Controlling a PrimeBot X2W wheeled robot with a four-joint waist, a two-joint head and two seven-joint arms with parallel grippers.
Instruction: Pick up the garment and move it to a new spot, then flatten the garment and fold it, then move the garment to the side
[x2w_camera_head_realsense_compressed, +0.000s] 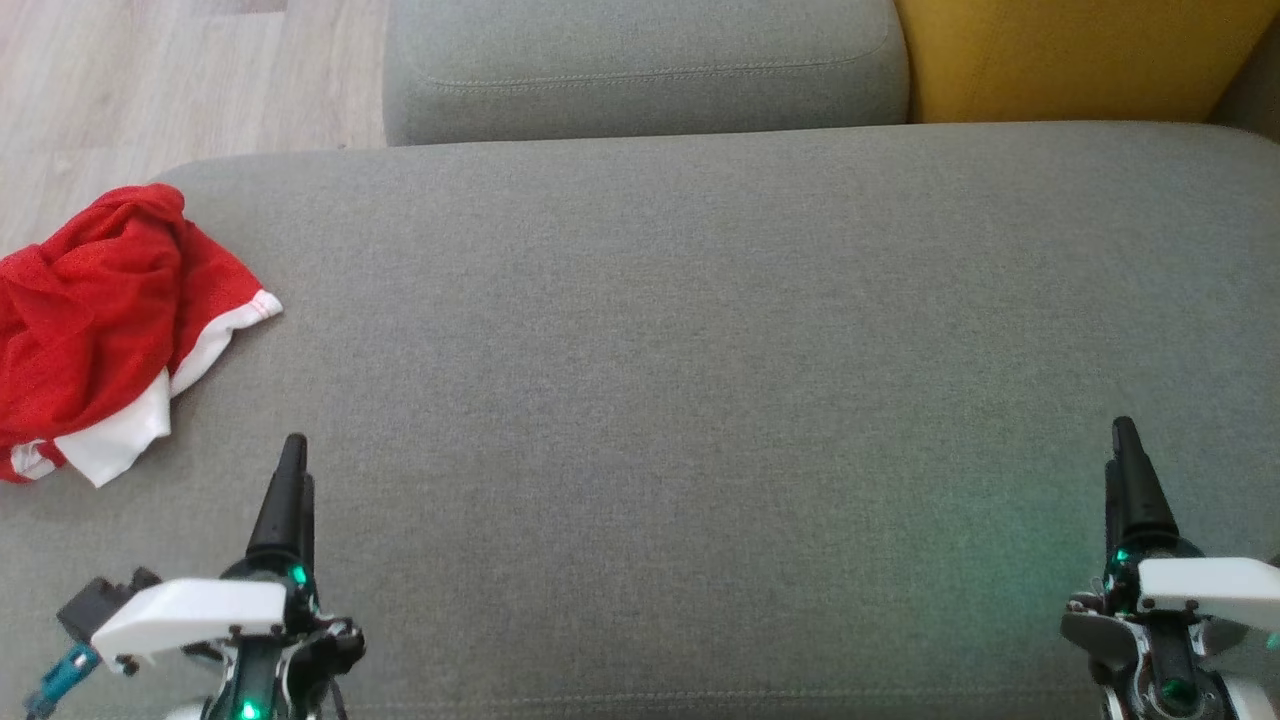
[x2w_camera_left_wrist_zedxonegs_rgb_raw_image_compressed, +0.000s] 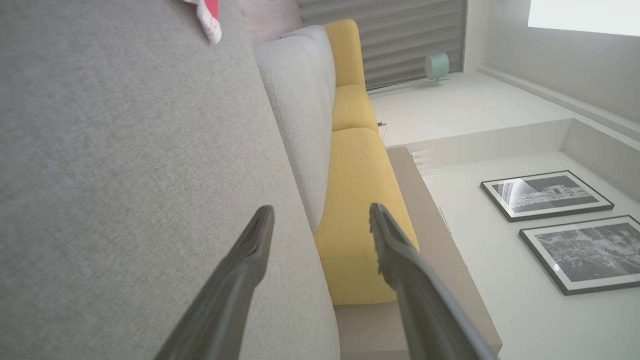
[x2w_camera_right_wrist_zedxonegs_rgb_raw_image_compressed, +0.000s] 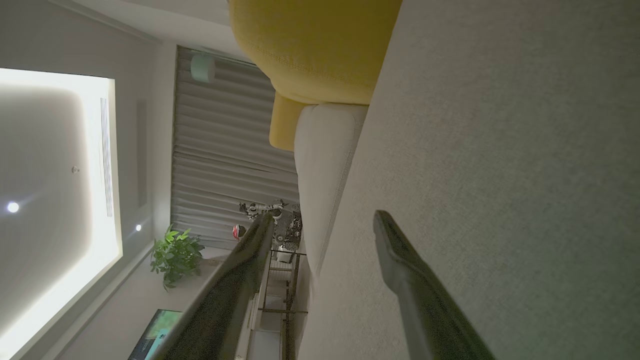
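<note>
Garment (x2w_camera_head_realsense_compressed: 95, 310): red, white-trimmed, crumpled at left edge of grey seat cushion (x2w_camera_head_realsense_compressed: 700, 350); long axis near-to-far, white hem toward near side | left gripper (x2w_camera_head_realsense_compressed: 293, 445): fingers pointing away, parted, empty, near garment, not touching | right gripper (x2w_camera_head_realsense_compressed: 1122, 430): same pose, parted, empty, well apart from garment

Soft even light; green glow on the seat cushion (x2w_camera_head_realsense_compressed: 980, 520) by the right claw (x2w_camera_head_realsense_compressed: 1122, 440); glaring ceiling panel (x2w_camera_right_wrist_zedxonegs_rgb_raw_image_compressed: 50, 200)

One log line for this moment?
garment: crumpled, sofa seat left end | left gripper: open, empty | right gripper: open, empty | pickup: pending
</note>
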